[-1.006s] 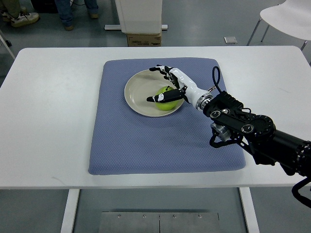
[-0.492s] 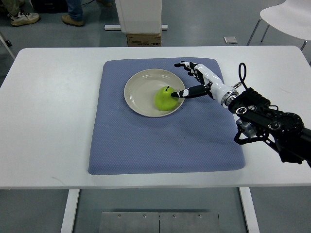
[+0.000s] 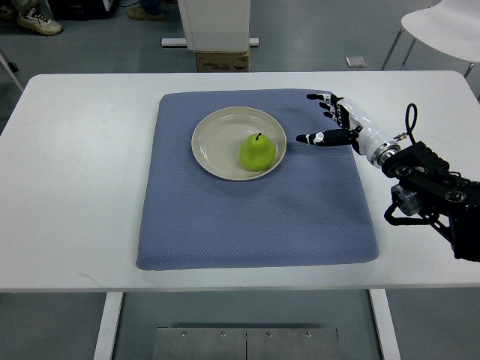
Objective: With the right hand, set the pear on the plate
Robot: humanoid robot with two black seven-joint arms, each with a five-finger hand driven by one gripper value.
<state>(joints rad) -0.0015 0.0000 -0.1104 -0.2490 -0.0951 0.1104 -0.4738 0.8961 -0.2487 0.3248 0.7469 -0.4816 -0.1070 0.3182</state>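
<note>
Pear [image 3: 255, 152] sits upright on the plate [image 3: 217, 131], stem up, in the plate's 4 o'clock part, close to the rim there. Nothing touches it.

My right hand [image 3: 336, 123] is off the plate, at 3 o'clock from it, over the right-hand part of the blue mat [image 3: 247, 217] near the mat's upper right corner. Hand is empty and open: fingers [image 3: 322, 103] spread and pointing toward 9 o'clock, thumb [image 3: 315, 138] stretched out separately below them, its dark tip aimed at the plate rim. A clear strip of mat shows between thumb tip and rim, so no contact with plate or pear. I cannot tell whether the hand is touching the mat or held above it.

My right forearm [image 3: 427, 184] runs from the wrist toward 4 o'clock and leaves at the picture's right edge, crossing bare white table [image 3: 75, 187] beside the mat.

Plate lies on the mat, in its upper middle. Mat lies flat on the table, roughly centred.

Beyond the table's far edge, at 12 o'clock: a cardboard box [image 3: 222, 60] on the floor under a white unit. At 1–2 o'clock, part of a white chair [image 3: 442, 22].
</note>
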